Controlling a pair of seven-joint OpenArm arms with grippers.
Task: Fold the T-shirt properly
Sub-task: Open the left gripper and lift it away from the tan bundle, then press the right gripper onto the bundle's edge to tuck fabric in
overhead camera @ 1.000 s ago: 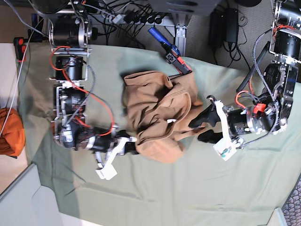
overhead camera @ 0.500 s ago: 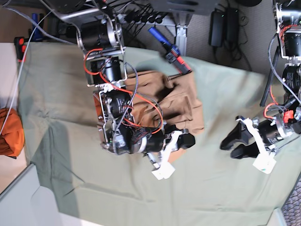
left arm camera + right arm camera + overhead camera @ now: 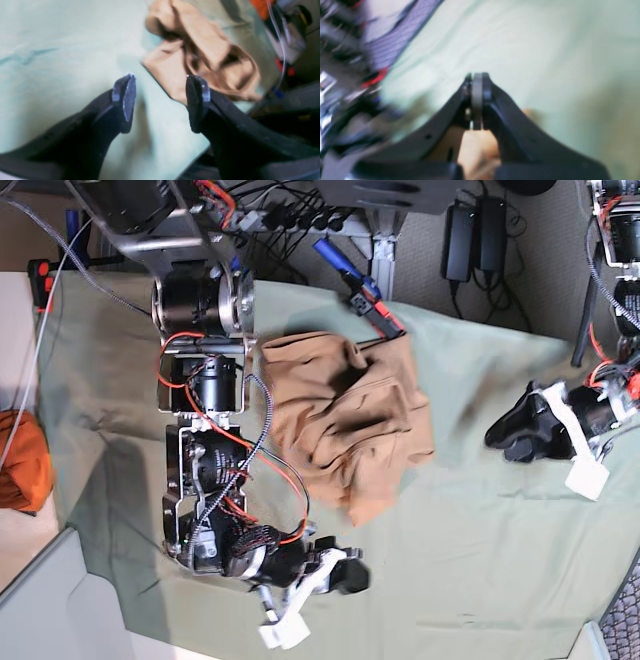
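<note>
The T-shirt is a tan, soft garment located near the middle of the green table cloth, toward the edge of the cloth on the side of the metal frame. It lies in a crumpled heap: folds and ridges cross its surface, and dark hollows show between the layers. One portion narrows to a point on the side away from the frame. In the left wrist view, a flat panel with a straight edge extends from the heap, with bunched layers beside it. No lettering or label can be read on the fabric.

The right gripper is positioned over the cloth, near the pointed portion of the T-shirt. Its fingers are pressed together, with no fabric between them. In the right wrist view, part of the T-shirt appears behind and below the fingers; this view is blurred.

The left gripper is located to the side of the T-shirt, apart from it. Its fingers are spread, and the space between them contains no fabric.

A blue, black and red tool-like item is situated at the cloth edge, beside the upper part of the T-shirt. Its exact type cannot be determined, and no brand marking on it is legible. Two black boxes with cables are located beyond the cloth. A deep-orange cloth bundle lies at the opposite side, beside the green cloth.
</note>
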